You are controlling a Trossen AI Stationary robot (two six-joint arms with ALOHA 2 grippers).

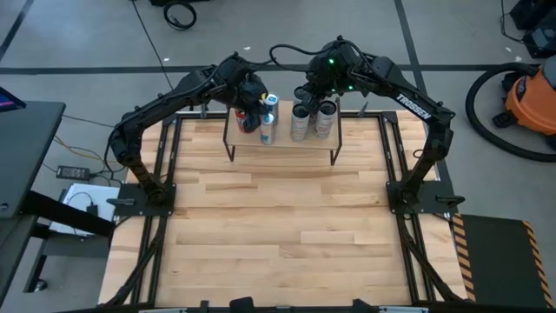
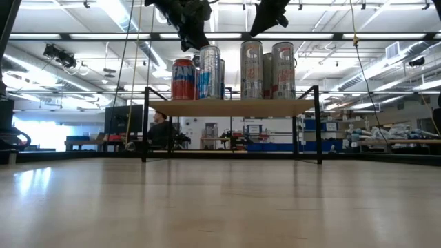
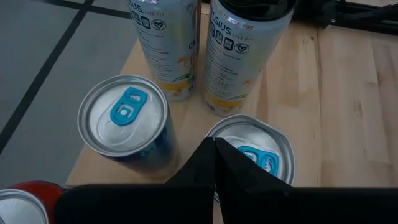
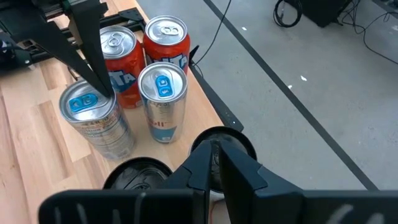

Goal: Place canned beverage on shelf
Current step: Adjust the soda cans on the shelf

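Note:
The shelf point(image 1: 282, 146) stands at the table's far edge and carries several cans upright on its board point(image 2: 231, 107). Red cans point(image 4: 118, 50) and silver cans with blue tabs point(image 4: 163, 93) stand on its left half. Tall pale cans point(image 3: 245, 43) with black tops point(image 4: 221, 140) stand on its right half. My left gripper point(image 3: 214, 148) is shut, slanting down over one silver blue-tab can point(image 3: 255, 152). My right gripper point(image 4: 214, 155) is shut and hovers just above a tall black-topped can, apart from it in the low view point(image 2: 256, 31). My left gripper's shut fingertips point(image 4: 107, 90) stand right at the top rim of a silver blue-tab can point(image 4: 87, 102), coming slantwise from above. Whether they touch the can I cannot tell. The can stands upright on the shelf board.
Bare wooden tabletop point(image 1: 278, 226) stretches from the shelf to the near edge. An orange vacuum point(image 1: 530, 96) sits on the floor at the right. A person point(image 2: 162, 127) sits far back in the room.

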